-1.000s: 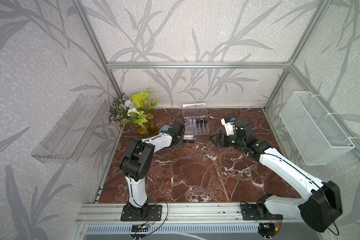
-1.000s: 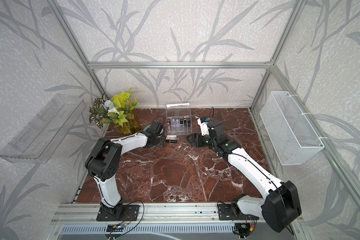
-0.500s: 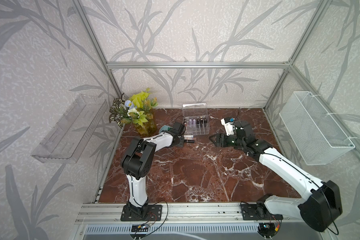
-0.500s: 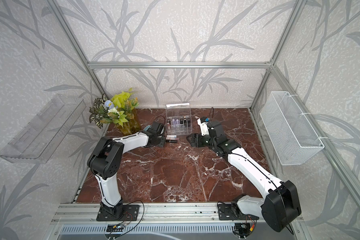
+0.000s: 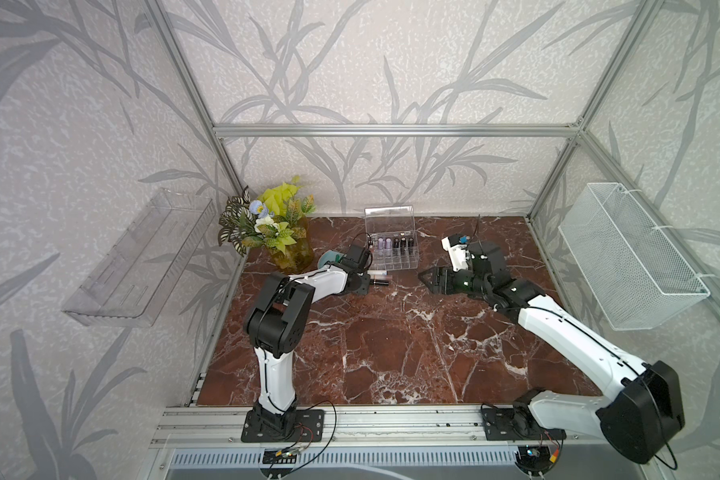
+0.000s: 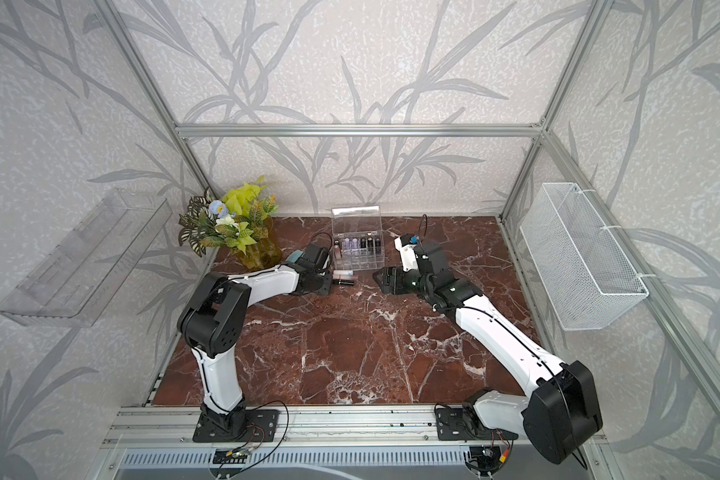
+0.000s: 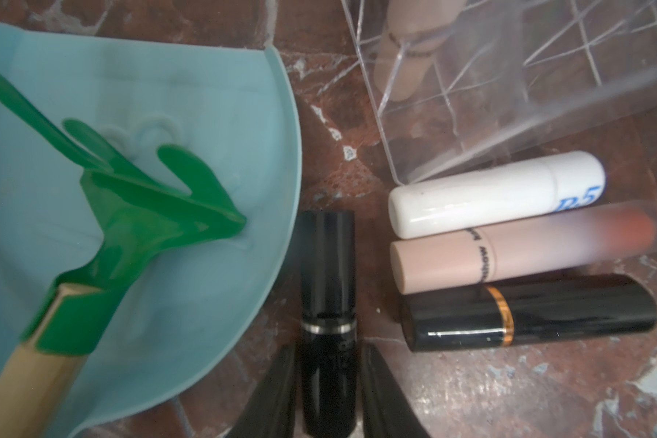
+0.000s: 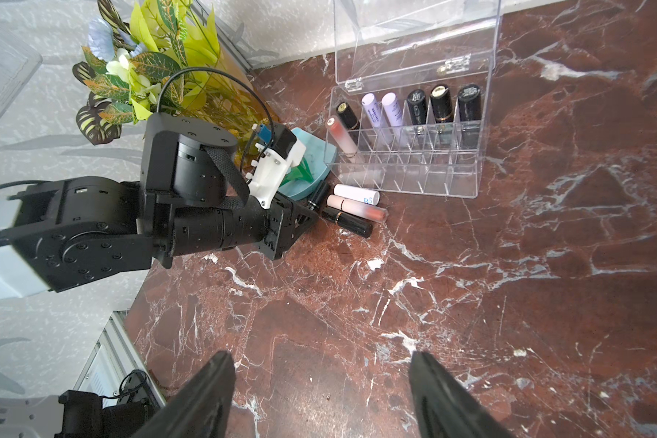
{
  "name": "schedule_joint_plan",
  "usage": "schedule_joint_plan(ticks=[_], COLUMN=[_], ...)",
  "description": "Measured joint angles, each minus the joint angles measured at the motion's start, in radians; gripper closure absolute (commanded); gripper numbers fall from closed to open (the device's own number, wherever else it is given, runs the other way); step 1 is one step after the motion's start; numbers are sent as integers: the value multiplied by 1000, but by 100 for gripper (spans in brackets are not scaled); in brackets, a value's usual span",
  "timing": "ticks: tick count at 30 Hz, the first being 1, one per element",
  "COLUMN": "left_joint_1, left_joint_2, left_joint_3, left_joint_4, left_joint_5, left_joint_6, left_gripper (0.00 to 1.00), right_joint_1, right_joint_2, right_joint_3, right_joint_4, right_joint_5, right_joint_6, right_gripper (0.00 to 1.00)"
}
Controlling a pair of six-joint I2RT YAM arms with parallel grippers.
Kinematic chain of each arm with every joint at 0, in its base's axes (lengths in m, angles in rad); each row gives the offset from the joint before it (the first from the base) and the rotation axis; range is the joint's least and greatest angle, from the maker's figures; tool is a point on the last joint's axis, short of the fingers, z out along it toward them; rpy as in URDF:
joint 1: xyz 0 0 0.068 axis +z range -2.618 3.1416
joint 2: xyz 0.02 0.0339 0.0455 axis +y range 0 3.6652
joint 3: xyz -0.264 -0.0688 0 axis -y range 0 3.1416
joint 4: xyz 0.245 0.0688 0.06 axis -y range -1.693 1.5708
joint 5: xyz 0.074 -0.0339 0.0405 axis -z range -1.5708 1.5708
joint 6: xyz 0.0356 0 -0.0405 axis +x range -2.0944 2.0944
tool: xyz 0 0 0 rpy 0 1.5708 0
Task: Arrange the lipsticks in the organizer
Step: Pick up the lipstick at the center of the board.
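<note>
Currently the left claw (image 7: 329, 349) is low on the bench (image 8: 471, 303), straddling a black lipstick (image 7: 329, 280) that lies flat between the blue dish (image 7: 224, 94) and three loose tubes. Its fingers (image 7: 279, 390) sit right against the tube's sides; can't tell if they're actually pinching it. The loose three lie side by side, touching, just near of the organizer (image 8: 433, 182) at its left corner: white lipstick (image 7: 494, 193), beige-pink lipstick (image 7: 509, 250), gold-banded black lipstick (image 7: 528, 316). The organizer sits far centre with its lid (image 8: 414, 38) up. Its far row holds a black-and-gold tube (image 8: 348, 115) at left, two lilac tubes (image 8: 372, 110), then three black tubes (image 8: 441, 102), all upright. A pink tube (image 8: 342, 138) leans in the leftmost cell of the next row. A green rake (image 7: 148, 212) lies in the dish. The right claw (image 8: 319, 354) is released, jaws wide, over the bench right of the organizer, well apart from every tube.
</note>
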Motion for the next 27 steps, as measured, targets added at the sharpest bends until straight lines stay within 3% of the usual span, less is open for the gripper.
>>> schedule_joint_plan(ticks=[6, 15, 22, 27], left_joint_1=[-6, -30, -32, -32], left_joint_2=[0, -66, -311, -520], left_joint_3=[0, -52, -142, -216], left_joint_4=[3, 10, 4, 29], left_joint_5=[-2, 0, 92, 277], left_joint_6=[-5, -17, -37, -60], left_gripper=[79, 80, 80, 80], right_joint_1=[0, 0, -63, -164], right_joint_2=[0, 0, -10, -38], right_joint_3=[0, 0, 0, -1], right_joint_4=[0, 0, 21, 82], right_joint_5=[0, -2, -142, -323], right_joint_6=[0, 7, 50, 121], right_gripper=[24, 24, 16, 11])
